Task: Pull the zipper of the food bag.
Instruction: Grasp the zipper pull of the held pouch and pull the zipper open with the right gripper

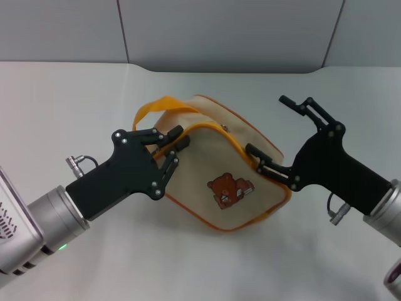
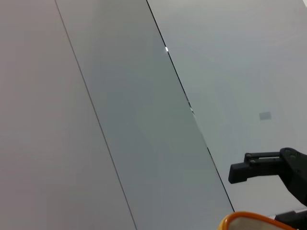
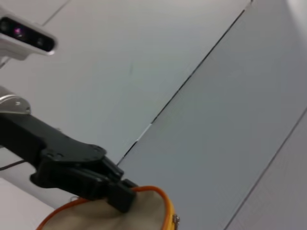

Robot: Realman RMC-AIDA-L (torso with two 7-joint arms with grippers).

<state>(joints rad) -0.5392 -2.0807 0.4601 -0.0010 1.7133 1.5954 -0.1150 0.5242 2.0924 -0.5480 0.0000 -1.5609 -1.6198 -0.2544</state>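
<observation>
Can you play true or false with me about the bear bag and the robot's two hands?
1. The food bag has a brown bear picture on it. True.
2. The left hand is far from the bag. False: its fingers are at the bag's corner by the orange strap handle.
3. The right hand is wide open. True: one finger touches the bag's orange edge, the other sticks up away from it.
4. The bag lies on a red table. False: the table is white.
5. The piping is blue. False: orange.
</observation>
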